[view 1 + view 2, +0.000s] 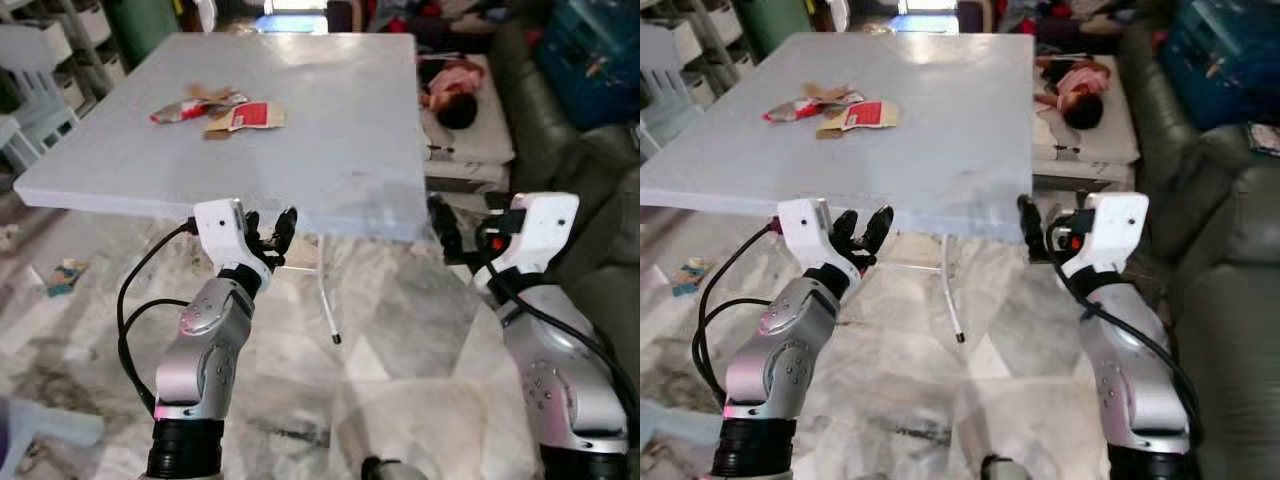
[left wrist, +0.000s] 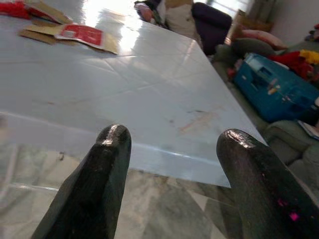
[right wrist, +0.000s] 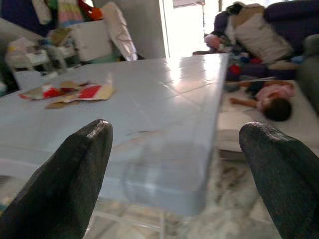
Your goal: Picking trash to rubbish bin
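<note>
Approaching the trash point(image 1: 220, 112) on the surface point(image 1: 330, 130).
Raise your left gripper point(image 1: 268, 238) and right gripper point(image 1: 1038, 230), fingers released, above the near edge before reaching.

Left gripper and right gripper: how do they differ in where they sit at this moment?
The left gripper is raised at the near edge of the table, on the side where the trash lies; the right gripper sits by the table's near right corner, farther from the trash. The left gripper's gap looks narrower, the right gripper's wider. Both are open, empty and above the tabletop's near edge.
</note>
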